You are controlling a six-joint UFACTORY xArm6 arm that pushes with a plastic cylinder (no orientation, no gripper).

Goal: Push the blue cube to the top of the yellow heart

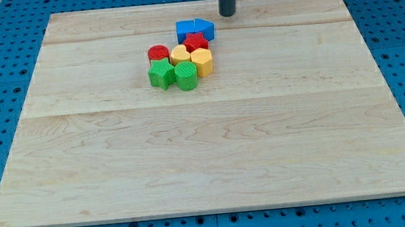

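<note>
Partly hidden: blue cube (186,30) behind red block (195,41).

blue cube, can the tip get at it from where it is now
Probably yes. My tip sits just to the upper right of the blue cube, with the other blue block between them. Only the other blue block hugs the cube's right side, so a push from above looks free.
</note>
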